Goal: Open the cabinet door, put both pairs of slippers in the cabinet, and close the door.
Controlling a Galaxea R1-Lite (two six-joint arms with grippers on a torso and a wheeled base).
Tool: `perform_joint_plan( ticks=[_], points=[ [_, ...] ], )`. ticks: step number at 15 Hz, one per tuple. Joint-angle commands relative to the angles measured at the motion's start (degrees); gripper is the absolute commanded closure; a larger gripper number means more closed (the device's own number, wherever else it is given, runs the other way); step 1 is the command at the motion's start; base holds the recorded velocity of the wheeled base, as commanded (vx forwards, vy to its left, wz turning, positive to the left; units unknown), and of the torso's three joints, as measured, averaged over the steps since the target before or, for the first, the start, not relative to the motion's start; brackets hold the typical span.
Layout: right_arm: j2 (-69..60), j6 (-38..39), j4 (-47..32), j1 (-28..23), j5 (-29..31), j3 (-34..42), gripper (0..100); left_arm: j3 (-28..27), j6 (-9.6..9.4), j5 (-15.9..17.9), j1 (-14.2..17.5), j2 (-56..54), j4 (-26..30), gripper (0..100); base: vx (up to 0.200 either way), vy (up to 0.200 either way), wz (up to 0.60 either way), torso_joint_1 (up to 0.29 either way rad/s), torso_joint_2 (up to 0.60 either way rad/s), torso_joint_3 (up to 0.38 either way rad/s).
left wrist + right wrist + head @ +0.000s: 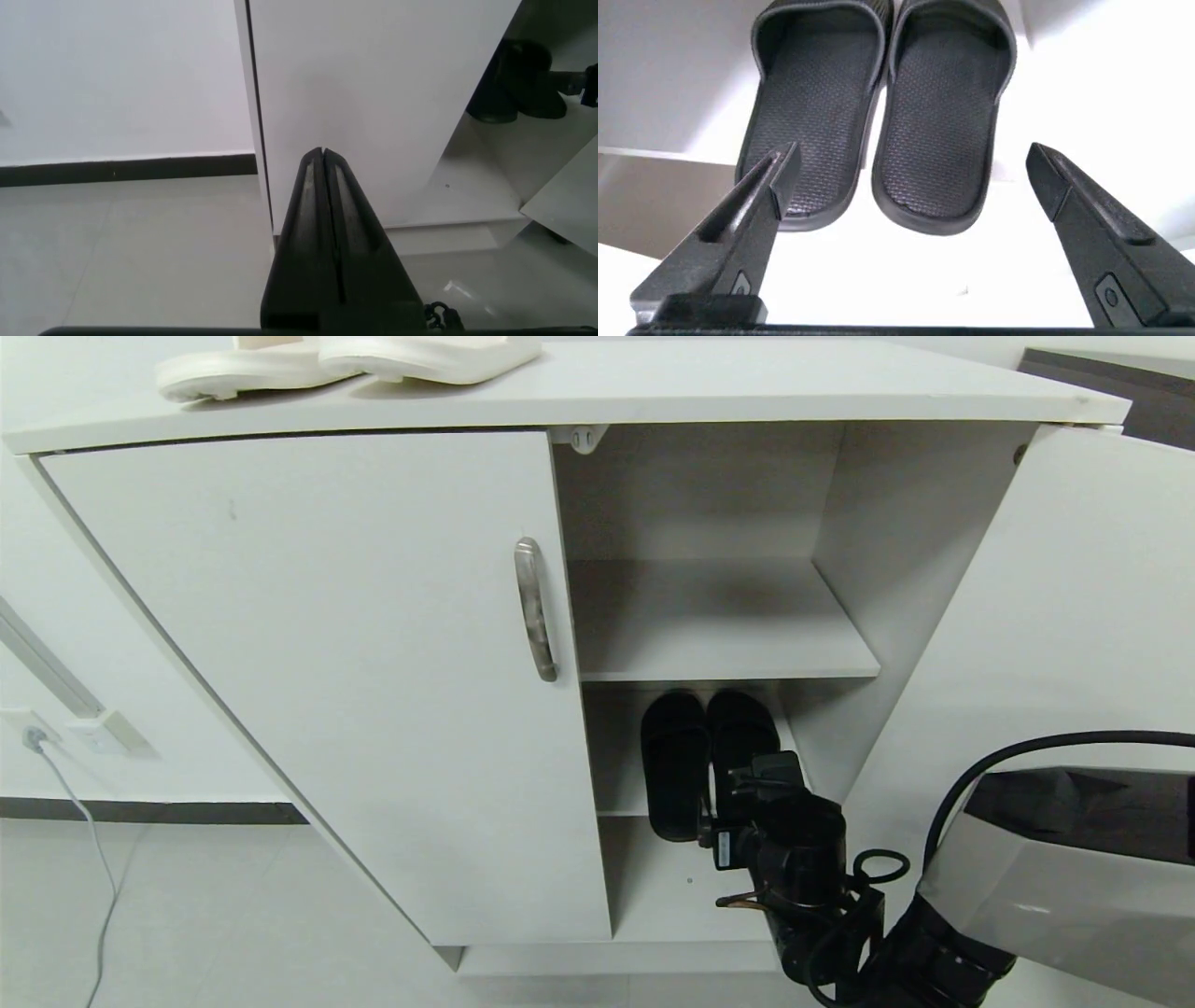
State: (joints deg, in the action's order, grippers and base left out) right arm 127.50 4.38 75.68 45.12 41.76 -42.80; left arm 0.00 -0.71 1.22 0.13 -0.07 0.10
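Inside the cabinet point(878, 541) the black slippers point(674, 765) are shelved, with the right gripper point(910, 154) spread before them and the left gripper point(322, 159) pressed together; the white slippers point(345, 359) remain on top, and the door point(1055, 616) is open.

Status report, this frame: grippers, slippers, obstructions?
Right gripper open, empty, facing black slippers on lower shelf. Left gripper shut, empty. White slippers on cabinet top; right door open. Nothing blocking.

Black slippers point(674, 765) shelved, white slippers point(429, 355) — atop cabinet point(747, 383)
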Motion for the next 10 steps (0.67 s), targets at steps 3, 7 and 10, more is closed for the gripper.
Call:
perform_joint_plan(
  ticks=[3, 7, 10],
  points=[
    [-0.24, -0.07, 0.79, 0.06, -0.02, 0.17, 0, 0.0, 0.0, 0.01, 0.04, 0.07, -0.01, 100, -0.067, 0.0, 0.0, -0.001, 0.0, 0.001],
    [-0.15, -0.16, 0.87, 0.15, 0.07, 0.17, 0, 0.0, 0.0, 0.01, 0.04, 0.07, -0.01, 100, -0.2, 0.0, 0.0, 0.006, 0.0, 0.002],
    [-0.59, -0.42, 1.31, 0.85, -0.02, 0.61, 0, 0.0, -0.17, 0.1, 0.04, 0.07, -0.01, 100, -0.067, 0.0, 0.0, -0.002, 0.0, 0.004]
  ],
)
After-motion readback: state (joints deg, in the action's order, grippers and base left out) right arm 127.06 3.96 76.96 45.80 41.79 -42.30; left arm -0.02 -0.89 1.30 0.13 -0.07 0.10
